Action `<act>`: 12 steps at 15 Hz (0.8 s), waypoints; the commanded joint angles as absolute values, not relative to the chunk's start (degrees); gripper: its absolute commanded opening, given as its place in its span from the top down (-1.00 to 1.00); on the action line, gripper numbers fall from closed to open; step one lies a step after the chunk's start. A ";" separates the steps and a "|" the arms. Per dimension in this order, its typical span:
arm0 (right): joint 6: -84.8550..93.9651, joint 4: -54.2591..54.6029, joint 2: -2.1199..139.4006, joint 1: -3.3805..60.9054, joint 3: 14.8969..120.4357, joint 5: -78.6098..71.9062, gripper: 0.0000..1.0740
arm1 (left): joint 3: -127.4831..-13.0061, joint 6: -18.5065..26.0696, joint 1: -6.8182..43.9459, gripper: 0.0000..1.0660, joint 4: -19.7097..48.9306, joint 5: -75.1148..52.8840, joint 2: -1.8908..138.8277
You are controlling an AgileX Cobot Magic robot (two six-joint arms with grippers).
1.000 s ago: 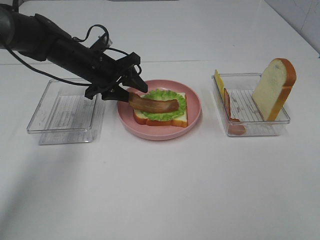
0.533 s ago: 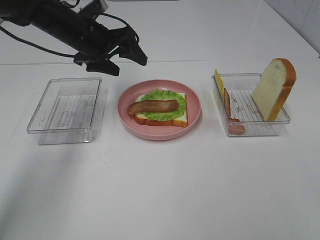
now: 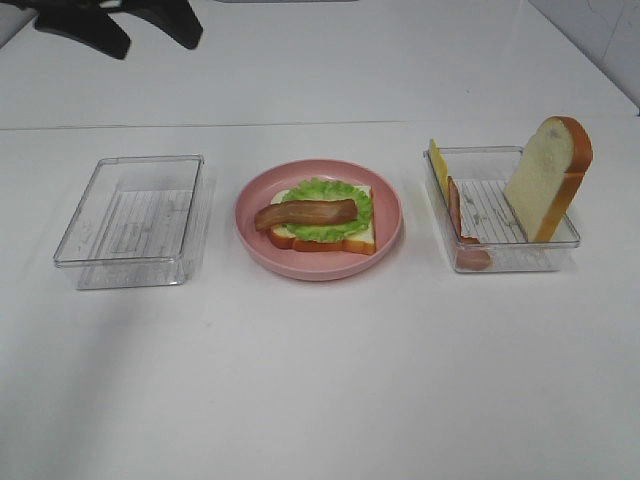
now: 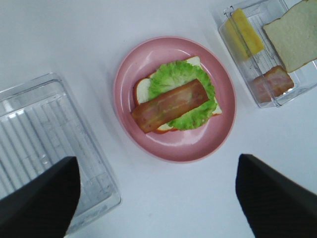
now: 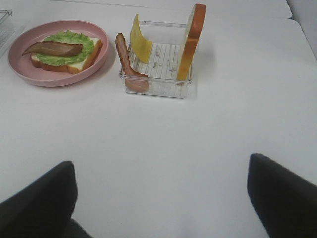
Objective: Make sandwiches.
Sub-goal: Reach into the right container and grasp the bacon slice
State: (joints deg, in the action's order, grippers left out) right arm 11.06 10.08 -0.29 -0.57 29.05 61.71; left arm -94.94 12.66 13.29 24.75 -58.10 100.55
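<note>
The open sandwich (image 3: 320, 217) lies on the pink plate (image 3: 390, 235): a bread slice, green lettuce (image 3: 350, 200) and one bacon strip (image 3: 305, 213) on top. It also shows in the left wrist view (image 4: 173, 101) and the right wrist view (image 5: 64, 52). My left gripper (image 3: 158, 45) is open and empty, high at the far left, well apart from the plate; in its wrist view (image 4: 158, 208) it looks down on the plate. My right gripper (image 5: 158, 198) is open and empty, near the table's front, out of the exterior view.
A clear tray (image 3: 500, 262) on the right holds an upright bread slice (image 3: 545, 180), a yellow cheese slice (image 3: 438, 160) and a second bacon strip (image 3: 455, 210). Another clear tray (image 3: 130, 220) stands left of the plate with nothing in it.
My left gripper has let go of the bacon strip, which now lies on the lettuce. The gripper has risen and drawn back to the far left.
</note>
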 commanded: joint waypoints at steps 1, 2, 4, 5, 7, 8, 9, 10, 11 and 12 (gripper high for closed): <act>11.86 10.31 -1.09 -1.03 28.99 61.25 -0.63 | -94.60 8.77 13.35 -0.53 21.14 -63.03 94.71; 11.86 10.31 -1.09 -1.03 28.99 61.25 -0.63 | -93.51 6.99 13.35 -0.53 18.74 -66.58 90.13; 11.86 10.31 -1.09 -1.03 28.99 61.25 -0.63 | -91.90 5.16 13.35 -0.53 17.02 -69.96 85.20; 11.86 10.31 -1.09 -1.03 28.99 61.25 -0.63 | -87.55 4.81 13.35 -0.53 16.73 -71.16 78.32; 11.86 10.31 -1.09 -1.03 28.99 61.25 -0.63 | -82.10 4.81 13.35 -0.53 16.67 -71.33 71.05; 11.86 10.31 -1.09 -1.03 28.99 61.25 -0.63 | -78.67 4.81 13.35 -0.53 16.44 -71.33 67.27; 11.86 10.31 -1.09 -1.03 28.99 61.25 -0.63 | -75.23 4.81 13.35 -0.53 16.10 -71.33 64.00; 11.86 10.31 -1.09 -1.03 28.99 61.25 -0.63 | -72.14 4.81 13.35 -0.53 15.53 -71.33 60.62; 11.86 10.31 -1.09 -1.03 28.99 61.25 -0.63 | -69.16 4.81 13.35 -0.53 14.95 -71.33 56.95; 11.86 10.31 -1.09 -1.03 28.99 61.25 -0.63 | -67.90 4.81 13.35 -0.53 14.50 -71.33 55.46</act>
State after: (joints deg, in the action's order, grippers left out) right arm 11.06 10.08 -0.29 -0.57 29.05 61.71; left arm -68.24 5.04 13.29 14.67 -69.56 56.49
